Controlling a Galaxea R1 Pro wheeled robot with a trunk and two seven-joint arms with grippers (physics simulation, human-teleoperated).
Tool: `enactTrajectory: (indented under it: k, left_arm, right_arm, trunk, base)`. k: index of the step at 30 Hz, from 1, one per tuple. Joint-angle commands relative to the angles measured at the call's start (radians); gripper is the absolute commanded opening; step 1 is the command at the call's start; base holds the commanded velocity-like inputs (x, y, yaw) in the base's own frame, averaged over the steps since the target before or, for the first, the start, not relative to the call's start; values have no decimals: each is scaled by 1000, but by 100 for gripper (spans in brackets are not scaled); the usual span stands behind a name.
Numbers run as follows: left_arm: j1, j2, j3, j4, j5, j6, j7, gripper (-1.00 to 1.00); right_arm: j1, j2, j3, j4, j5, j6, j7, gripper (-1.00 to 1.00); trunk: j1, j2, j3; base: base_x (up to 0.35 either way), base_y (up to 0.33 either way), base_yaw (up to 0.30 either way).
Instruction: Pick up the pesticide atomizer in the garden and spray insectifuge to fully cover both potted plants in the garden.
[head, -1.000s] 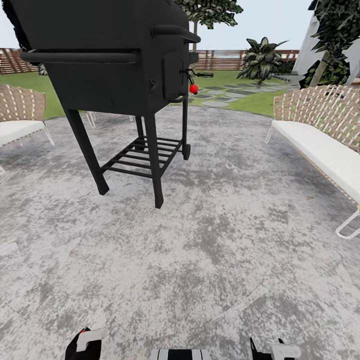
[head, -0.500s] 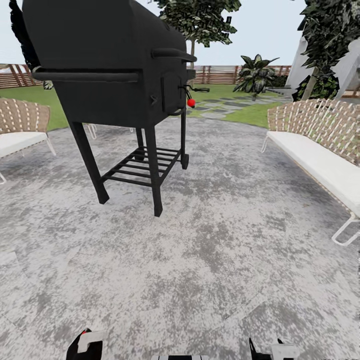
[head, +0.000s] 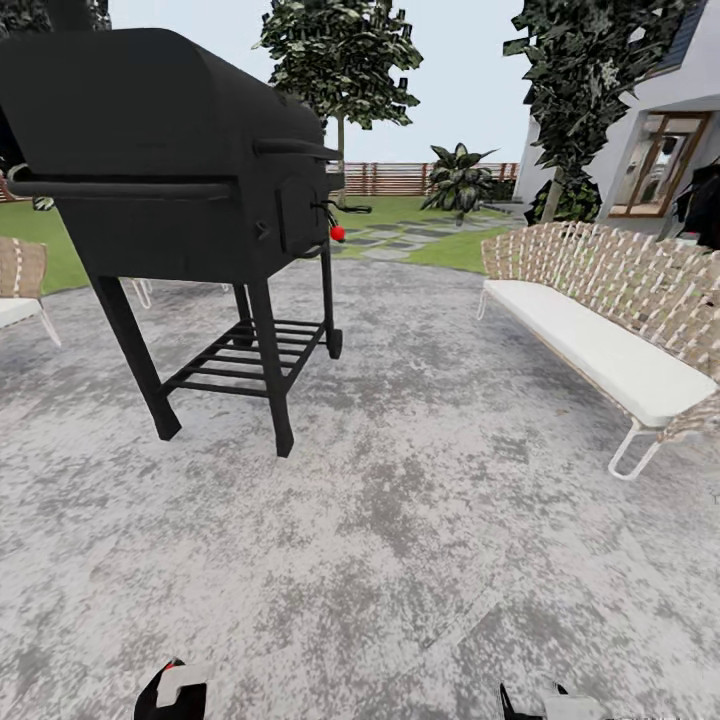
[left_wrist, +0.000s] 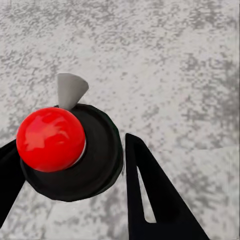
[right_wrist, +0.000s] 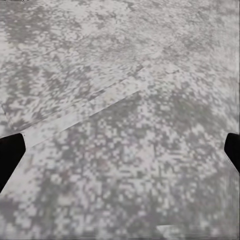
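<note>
The robot stood on the grey paved patio (head: 400, 520), apparently in transit. The left end effector (head: 170, 690) and right end effector (head: 545, 702) sat low at the near edge of the head view, each pointing down at bare paving.

Left end effector (left_wrist: 70, 165): two dark fingers (left_wrist: 150, 195) stood apart on either side of a black round part with a red ball (left_wrist: 50, 139) on it; that part was the spray bottle, held in the gripper. Right end effector (right_wrist: 120, 150): fingertips at opposite edges of its wrist view, spread wide, only paving between them.

Ahead of the left end effector, well apart, stood a black barbecue (head: 170, 190) on legs. Ahead of the right end effector ran a woven bench (head: 600, 310) with a white cushion. Beyond both lay the lawn (head: 455, 245) with stepping stones (head: 395, 240), a slatted fence (head: 420, 178), trees (head: 340, 60) and a palm-like plant (head: 458, 178).

Task items: the spray bottle was in the left end effector; the two low potted plants were not located in these frames.

Progress, as judged: early. Bottle already picked up, no spraying yet. Remaining: carry the bottle to both plants, cover each.
</note>
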Motion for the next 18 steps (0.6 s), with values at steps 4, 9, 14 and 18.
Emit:
enactTrajectory:
  k: [4,9,14,18]
  left_arm:
    - [0,0,4,1,-5,-3,2,-100]
    - [0,-2,4,1,-5,-3,2,-100]
    - [0,-2,4,1,-5,-3,3,-100]
    - [0,-2,4,1,-5,-3,2,-100]
  right_arm:
    - [-1,0,0,7,1,-3,-2,100]
    - [-1,0,1,8,1,-3,-2,100]
    - [-1,0,1,8,1,-3,-2,100]
    - [-1,0,1,8,1,-3,-2,100]
  trunk:
    - [-2,1,18]
    - [-4,2,41]
    - [-6,3,63]
    - [-8,4,80]
  base:
    - [0,0,-262]
    - [0,0,-262]
    - [0,0,-260]
    - [0,0,-133]
